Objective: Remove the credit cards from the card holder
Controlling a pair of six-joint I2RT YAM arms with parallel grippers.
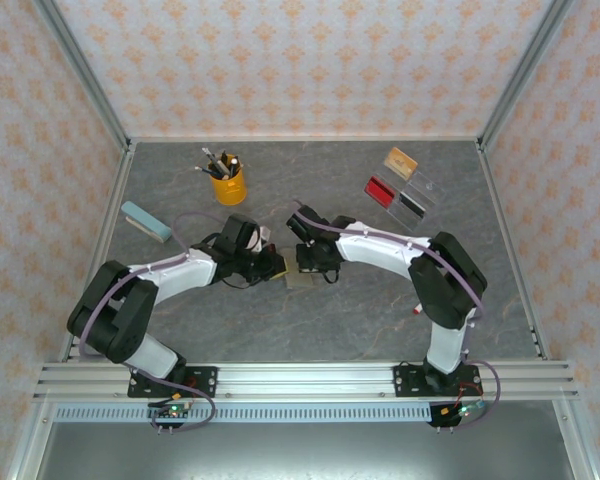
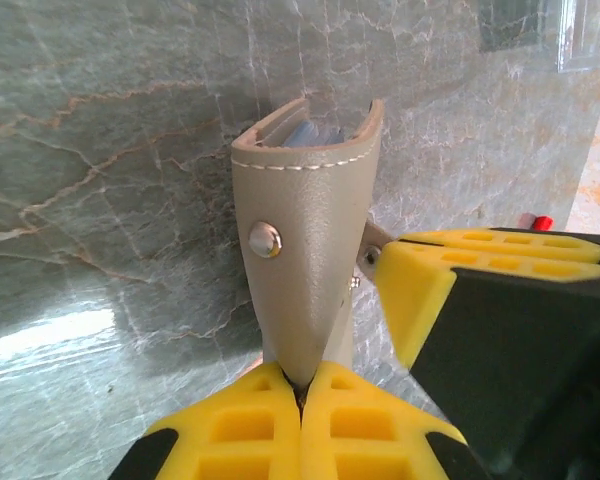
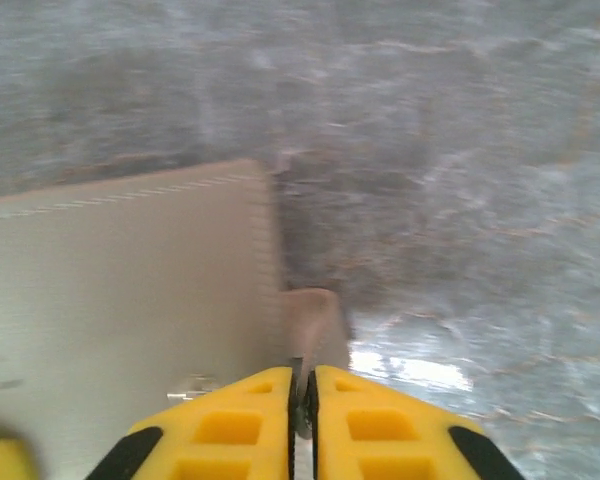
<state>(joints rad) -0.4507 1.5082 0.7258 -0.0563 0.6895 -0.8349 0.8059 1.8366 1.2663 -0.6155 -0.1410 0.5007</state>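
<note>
The grey-olive card holder (image 1: 302,276) sits at the table's middle, between both grippers. In the left wrist view the card holder (image 2: 305,250) stands on edge, slightly spread at its far end, with a metal snap on its side. My left gripper (image 2: 300,390) is shut on its near folded edge. My right gripper (image 3: 302,392) is part open around the holder's small strap tab (image 3: 315,320), beside the holder's flat face (image 3: 130,300). Three credit cards lie at the back right: tan-orange (image 1: 401,161), red (image 1: 381,190) and black (image 1: 410,204). Whether a card sits inside the holder is hidden.
A yellow cup of pens (image 1: 228,184) stands at the back left of centre. A light-blue block (image 1: 146,221) lies near the left wall. A clear plastic tray (image 1: 423,190) sits by the black card. Metal frame rails border the table.
</note>
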